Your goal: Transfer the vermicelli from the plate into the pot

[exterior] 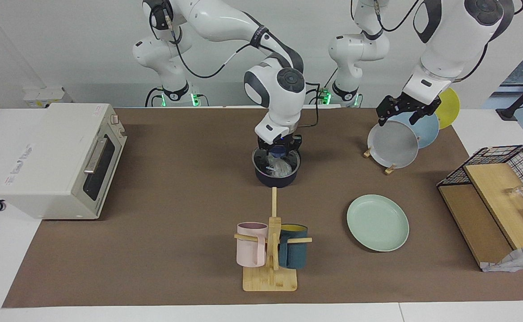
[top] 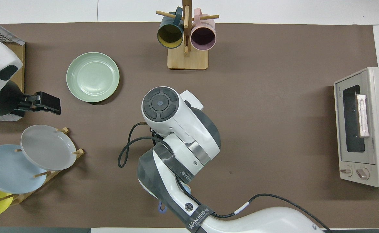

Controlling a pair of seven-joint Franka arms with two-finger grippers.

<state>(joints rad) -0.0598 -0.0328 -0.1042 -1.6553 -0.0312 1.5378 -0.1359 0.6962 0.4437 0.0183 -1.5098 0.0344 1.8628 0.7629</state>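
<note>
I start closest to the robots. My right tool (exterior: 278,150) is down at the mouth of the pot (exterior: 276,172), the dark navy saucepan at mid-desk. A clear glass lid with a blue knob lies on it just beneath the fingers. I cannot tell whether that tool is clenched on the lid's knob or has let it go; the wrist hides the fingers from above. I judge the arm comes straight down here so the lid settles on the rim.

My left tool (exterior: 405,108) hangs just beyond the plate rack (exterior: 389,169) at the left arm's end of the desk, which holds the grey plate (exterior: 393,144), the light blue plate (exterior: 422,127) and the yellow plate (exterior: 448,106). Its fingers look spread and carry nothing. That arm waits, and I judge it is kept there to leave the middle free.

Farther from the robots lies the mint-green plate (exterior: 377,222), flat on the desk with no noodles on it, so the transfer looks nearly done. It sits near the pot, which keeps each carry short.

Farthest out stands the wooden mug tree (exterior: 270,268) with a pink mug (exterior: 251,244) and a teal mug (exterior: 293,252). The toaster oven (exterior: 60,161) sits at the right arm's end, and a wire basket (exterior: 507,156) at the left arm's.
</note>
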